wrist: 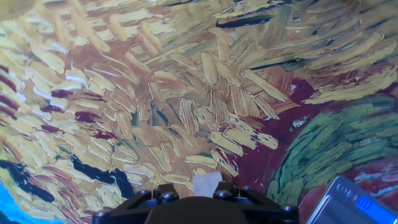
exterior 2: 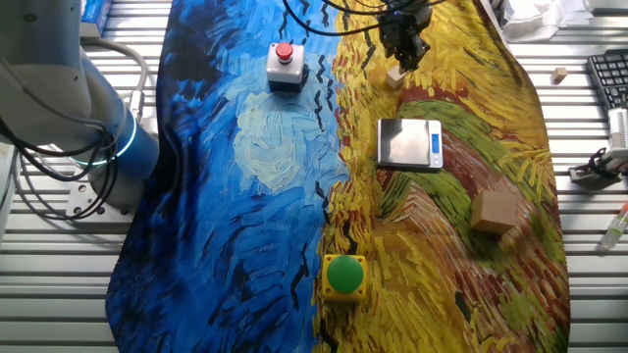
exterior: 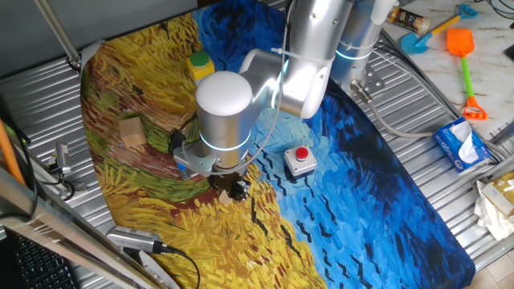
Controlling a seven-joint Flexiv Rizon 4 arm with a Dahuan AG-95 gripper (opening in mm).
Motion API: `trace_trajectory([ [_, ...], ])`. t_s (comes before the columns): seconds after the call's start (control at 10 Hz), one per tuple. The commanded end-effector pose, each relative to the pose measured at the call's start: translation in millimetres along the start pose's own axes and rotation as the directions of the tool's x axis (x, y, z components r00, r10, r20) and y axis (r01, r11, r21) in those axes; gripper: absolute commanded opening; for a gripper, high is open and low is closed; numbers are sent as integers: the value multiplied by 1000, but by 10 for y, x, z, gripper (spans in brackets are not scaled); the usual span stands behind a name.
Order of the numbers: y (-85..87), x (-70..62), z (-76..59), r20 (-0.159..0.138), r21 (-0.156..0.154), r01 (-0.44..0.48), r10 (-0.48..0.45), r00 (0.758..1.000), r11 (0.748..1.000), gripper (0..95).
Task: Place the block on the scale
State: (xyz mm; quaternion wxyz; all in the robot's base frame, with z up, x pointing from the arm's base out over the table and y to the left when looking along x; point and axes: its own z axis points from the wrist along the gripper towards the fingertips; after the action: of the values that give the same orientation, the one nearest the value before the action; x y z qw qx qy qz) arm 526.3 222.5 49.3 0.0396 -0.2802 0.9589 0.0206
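The block (exterior 2: 395,75) is a small pale wooden cube on the yellow part of the painted cloth. My gripper (exterior 2: 403,57) hangs right over it, fingertips at its top. In the hand view the block (wrist: 206,182) shows between my two fingers at the bottom edge, with a small gap on its left side, so the jaws stand open around it. The scale (exterior 2: 410,143), flat grey with a blue strip, lies a short way from the block, and its corner shows in the hand view (wrist: 351,202). In one fixed view the arm hides the scale; the gripper (exterior: 234,187) is low over the cloth.
A larger wooden block (exterior 2: 496,211) lies beyond the scale, also seen in both fixed views (exterior: 132,131). A grey box with a red button (exterior 2: 285,64) and a yellow box with a green button (exterior 2: 343,275) stand on the cloth. Metal slats surround the cloth.
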Motion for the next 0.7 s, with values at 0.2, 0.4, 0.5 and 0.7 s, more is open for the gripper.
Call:
trace_trajectory([
  [0.2,-2,-9,0,1,-4,-4,4,1000,1000,380],
  [0.4,-2,-9,0,5,-7,-6,6,1000,1000,380],
  [0.5,-2,-9,0,6,-8,-3,3,1000,1000,380],
  [0.7,-2,-9,0,6,-9,2,-2,1000,1000,380],
])
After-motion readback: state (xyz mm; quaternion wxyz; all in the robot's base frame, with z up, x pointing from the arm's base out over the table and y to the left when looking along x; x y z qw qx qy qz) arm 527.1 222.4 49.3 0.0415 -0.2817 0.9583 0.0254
